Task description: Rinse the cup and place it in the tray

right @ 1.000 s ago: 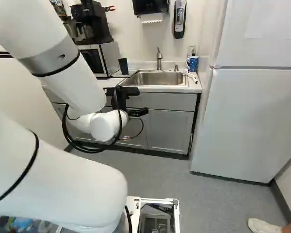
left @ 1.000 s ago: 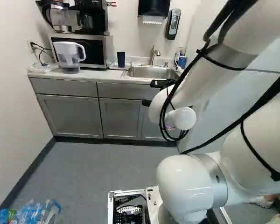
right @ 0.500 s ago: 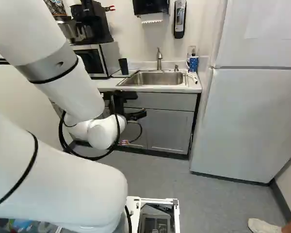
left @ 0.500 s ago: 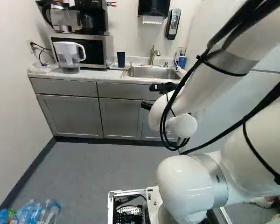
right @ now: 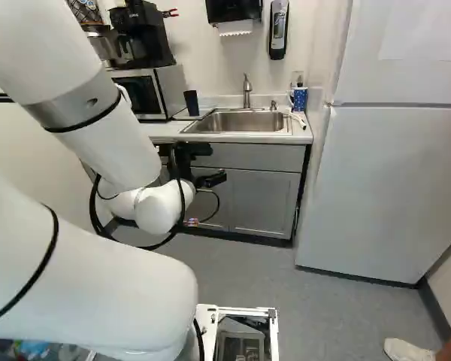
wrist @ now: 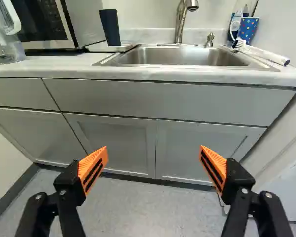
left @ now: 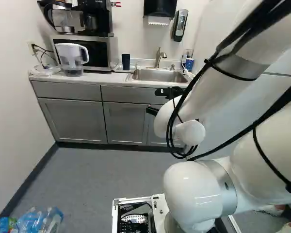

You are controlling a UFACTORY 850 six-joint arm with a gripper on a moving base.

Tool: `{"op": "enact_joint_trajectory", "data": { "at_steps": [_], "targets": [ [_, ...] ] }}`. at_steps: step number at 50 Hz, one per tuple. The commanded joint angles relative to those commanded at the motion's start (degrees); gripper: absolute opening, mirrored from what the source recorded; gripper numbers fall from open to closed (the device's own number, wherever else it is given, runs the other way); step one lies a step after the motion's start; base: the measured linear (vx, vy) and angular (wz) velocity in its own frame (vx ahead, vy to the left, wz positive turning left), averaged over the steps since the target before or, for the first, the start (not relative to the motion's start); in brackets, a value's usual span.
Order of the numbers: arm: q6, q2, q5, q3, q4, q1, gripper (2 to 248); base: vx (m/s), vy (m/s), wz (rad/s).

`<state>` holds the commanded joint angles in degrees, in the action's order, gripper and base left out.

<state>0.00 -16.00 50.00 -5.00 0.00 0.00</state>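
My gripper (right: 204,163) is in front of the cabinets below the counter edge in the right base view. In the wrist view the gripper (wrist: 153,150) stands wide open, its orange pads far apart with nothing between them. Ahead of it and higher up, a dark cup (wrist: 110,27) stands upright on a flat, light tray (wrist: 130,46), left of the sink (wrist: 180,56) in both base views. A blue dotted cup (wrist: 247,28) holding things stands behind the sink's other end. The faucet (wrist: 180,22) rises at the back of the sink.
A microwave (left: 99,51) with coffee makers on top and a clear pitcher (left: 72,57) stand on the counter (left: 94,77). A refrigerator (right: 391,180) is at the right. Plastic bottles (left: 36,221) lie on the floor. A brush (wrist: 261,53) lies by the sink.
The wrist and gripper have shifted slightly left and down in the right base view, mostly during the first half second. The base has stayed put, and the cup and tray have not moved.
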Motion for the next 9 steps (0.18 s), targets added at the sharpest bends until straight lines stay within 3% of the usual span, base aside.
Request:
{"op": "enact_joint_trajectory", "data": {
  "at_steps": [9],
  "targets": [
    [0.0,0.0,0.0,0.0,0.0,0.0,247,0.0,0.0,0.0]
  ]
}}
